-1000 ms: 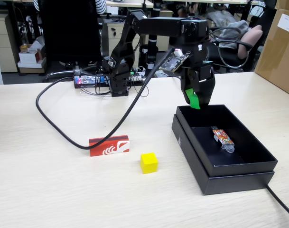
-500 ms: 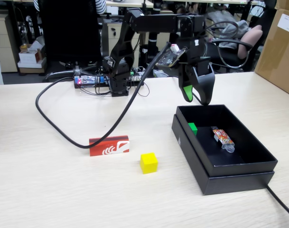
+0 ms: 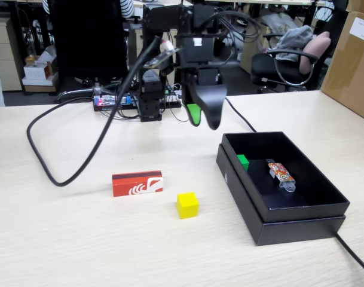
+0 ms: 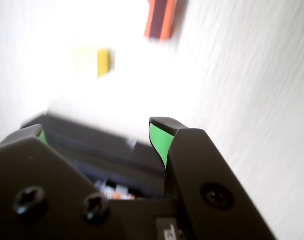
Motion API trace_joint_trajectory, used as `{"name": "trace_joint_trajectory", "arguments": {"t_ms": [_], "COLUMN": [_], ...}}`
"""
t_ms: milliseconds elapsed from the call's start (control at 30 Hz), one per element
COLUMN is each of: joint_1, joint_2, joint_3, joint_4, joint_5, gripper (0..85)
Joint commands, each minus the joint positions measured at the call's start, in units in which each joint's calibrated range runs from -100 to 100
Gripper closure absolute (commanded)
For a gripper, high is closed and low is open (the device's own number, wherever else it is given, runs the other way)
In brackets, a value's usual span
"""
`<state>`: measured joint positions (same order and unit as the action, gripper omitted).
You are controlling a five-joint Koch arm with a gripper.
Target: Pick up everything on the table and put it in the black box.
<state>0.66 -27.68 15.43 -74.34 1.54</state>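
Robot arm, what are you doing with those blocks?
The robot arm is tidying things into the black box. The green cube already lies inside it, near a patterned packet. The end effector is open and empty, hanging above the table to the left of the box in the fixed view. The yellow cube and the red box are on the table, not yet picked up.

Table (image 3: 62,239): matt beige wood-grain. Box (image 3: 301,227): matt black card. Gripper (image 3: 204,119): black plastic, green pads inside the jaws.
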Motion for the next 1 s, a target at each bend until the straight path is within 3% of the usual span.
{"name": "trace_joint_trajectory", "arguments": {"t_ms": [0,467,967], "joint_1": [-2.8,-10.0,-11.5], "joint_2": [-3.8,2.0,15.5], "joint_3": [-1.7,-11.1,-9.7], "joint_4": [2.5,7.2,12.3], "joint_5": [-1.9,-5.4,-6.1], "gripper": [41.5,39.1,39.4]}}
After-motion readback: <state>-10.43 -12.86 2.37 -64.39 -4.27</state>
